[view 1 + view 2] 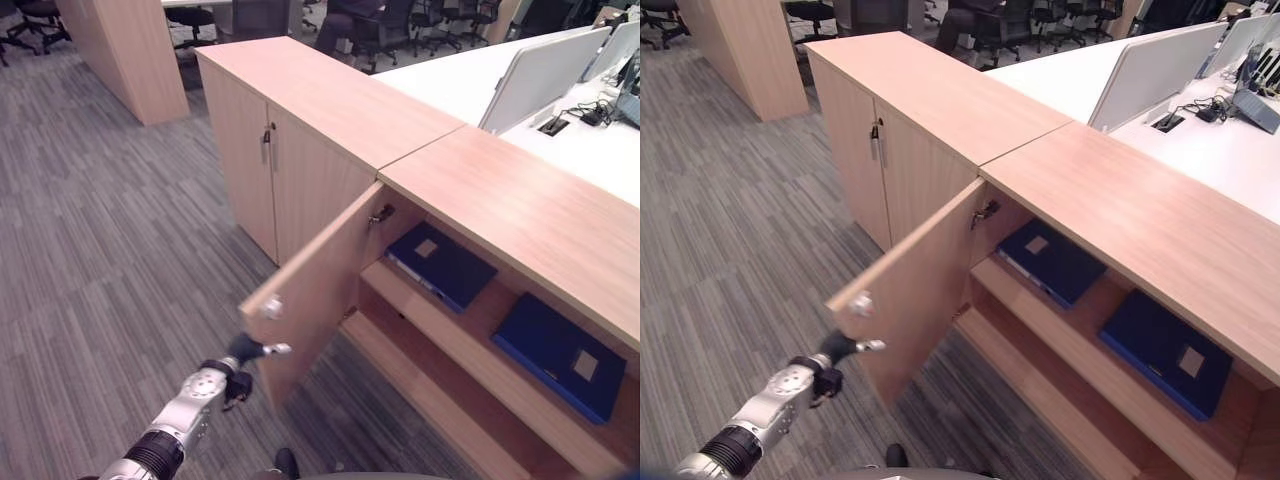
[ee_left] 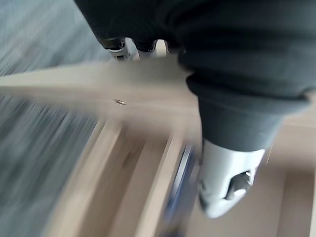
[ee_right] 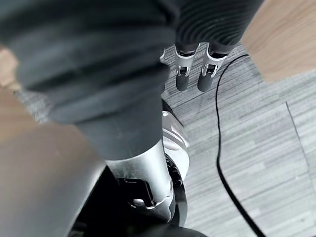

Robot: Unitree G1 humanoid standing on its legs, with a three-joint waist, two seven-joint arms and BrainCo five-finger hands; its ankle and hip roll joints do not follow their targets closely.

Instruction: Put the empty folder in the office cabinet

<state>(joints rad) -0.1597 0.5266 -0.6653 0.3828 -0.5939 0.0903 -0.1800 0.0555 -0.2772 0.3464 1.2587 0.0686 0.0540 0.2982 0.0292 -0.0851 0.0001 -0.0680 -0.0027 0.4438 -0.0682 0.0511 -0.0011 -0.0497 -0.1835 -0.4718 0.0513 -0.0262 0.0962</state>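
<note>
Wooden cabinet [image 1: 520, 215] fills the right half of the frame, its door [image 1: 315, 290] swung out at the centre, and two blue folders lie flat on the upper shelf [image 1: 470, 345], one [image 1: 440, 265] just right of centre and the other [image 1: 560, 355] at the lower right. Left hand [image 1: 243, 350] sits at the lower left against the door's free edge below the knob [image 1: 272, 308], whether clasping or just pressing I cannot tell; the right hand [image 3: 192, 74] hangs over the carpet, fingers relaxed, holding nothing. With a folder seemingly already stowed, the step looks like working the door, and the next move likely calls for swinging it shut.
</note>
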